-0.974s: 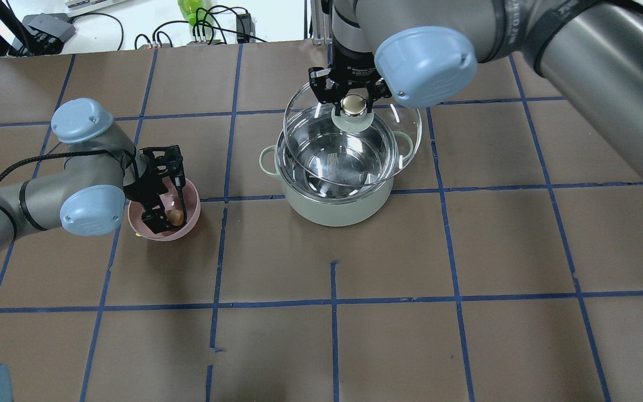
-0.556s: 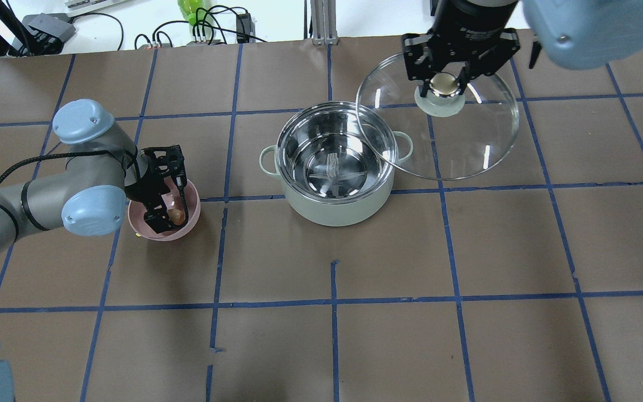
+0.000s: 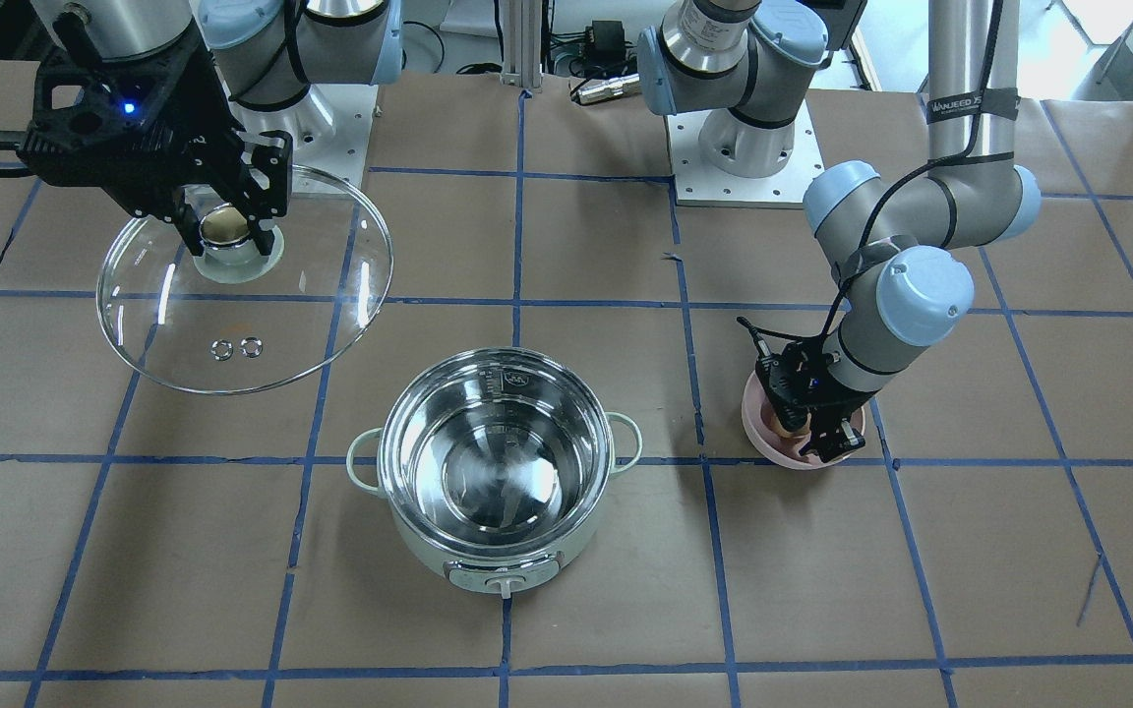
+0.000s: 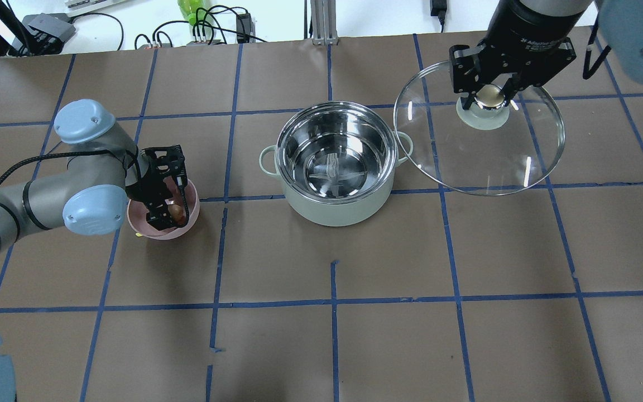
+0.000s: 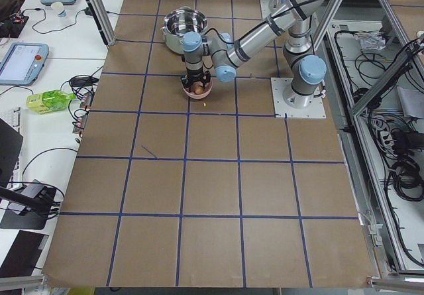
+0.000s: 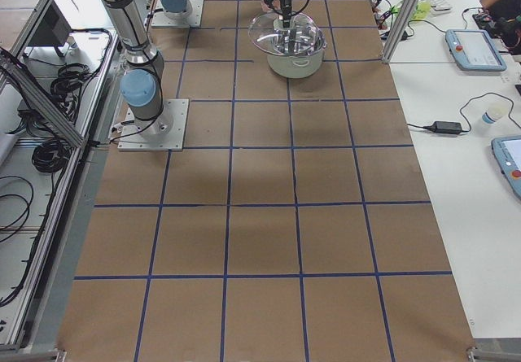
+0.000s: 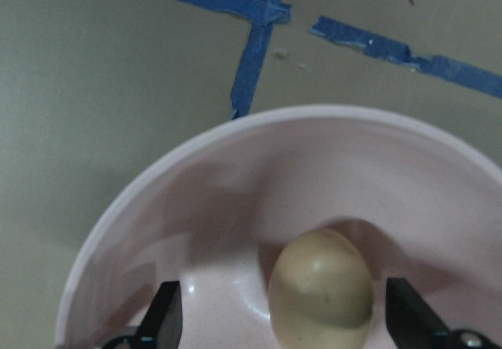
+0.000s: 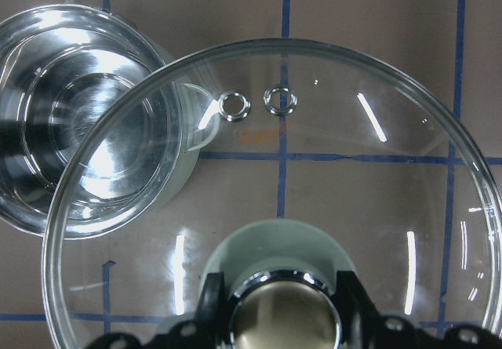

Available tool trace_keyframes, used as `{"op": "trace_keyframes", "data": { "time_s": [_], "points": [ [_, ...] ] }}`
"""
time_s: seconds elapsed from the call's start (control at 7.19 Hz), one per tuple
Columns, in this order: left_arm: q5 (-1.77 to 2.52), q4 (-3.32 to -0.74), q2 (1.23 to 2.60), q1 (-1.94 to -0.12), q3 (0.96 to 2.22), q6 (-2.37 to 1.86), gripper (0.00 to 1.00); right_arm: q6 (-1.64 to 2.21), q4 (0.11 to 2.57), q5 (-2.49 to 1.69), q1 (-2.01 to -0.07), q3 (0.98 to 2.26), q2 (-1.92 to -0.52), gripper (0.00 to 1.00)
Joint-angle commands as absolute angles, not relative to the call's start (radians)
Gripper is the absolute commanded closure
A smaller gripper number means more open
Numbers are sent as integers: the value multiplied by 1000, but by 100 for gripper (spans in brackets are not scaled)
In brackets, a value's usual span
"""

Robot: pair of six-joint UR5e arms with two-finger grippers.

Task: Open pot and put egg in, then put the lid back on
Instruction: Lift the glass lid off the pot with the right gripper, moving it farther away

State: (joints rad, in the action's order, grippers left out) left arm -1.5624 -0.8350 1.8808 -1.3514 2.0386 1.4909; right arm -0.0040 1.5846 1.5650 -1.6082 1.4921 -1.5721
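Note:
The mint-green pot (image 4: 335, 162) stands open in the middle of the table, its steel inside bare; it also shows in the front view (image 3: 498, 472). My right gripper (image 4: 489, 97) is shut on the beige knob of the glass lid (image 4: 483, 162) and holds it in the air to the right of the pot, clear of it. The tan egg (image 7: 321, 290) lies in a pink bowl (image 4: 190, 220) left of the pot. My left gripper (image 4: 168, 209) reaches down into the bowl, open, with a finger on each side of the egg.
The pot's left loop handle (image 4: 267, 159) points toward the bowl, with about half a grid square between them. Cables and devices (image 4: 204, 25) lie beyond the table's far edge. The arm bases (image 3: 739, 147) stand at the robot's side of the table.
My right gripper has carried the lid from above the pot to the right, so the pot stands uncovered. The left gripper has stayed in the bowl around the egg.

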Motion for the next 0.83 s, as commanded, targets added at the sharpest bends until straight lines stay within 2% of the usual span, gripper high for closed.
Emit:
{"op": "trace_keyframes", "data": {
  "time_s": [0.0, 0.42, 0.7],
  "points": [
    [-1563, -833, 1890, -1351, 2031, 1491, 47, -29, 1566, 1565, -1608, 1494, -1578, 100],
    [-1562, -828, 1891, -1351, 2034, 1489, 80, -38, 1563, 1563, -1608, 1496, -1580, 100],
    [-1563, -827, 1890, -1351, 2029, 1489, 85, -38, 1563, 1563, -1608, 1496, -1580, 100]
  ]
}}
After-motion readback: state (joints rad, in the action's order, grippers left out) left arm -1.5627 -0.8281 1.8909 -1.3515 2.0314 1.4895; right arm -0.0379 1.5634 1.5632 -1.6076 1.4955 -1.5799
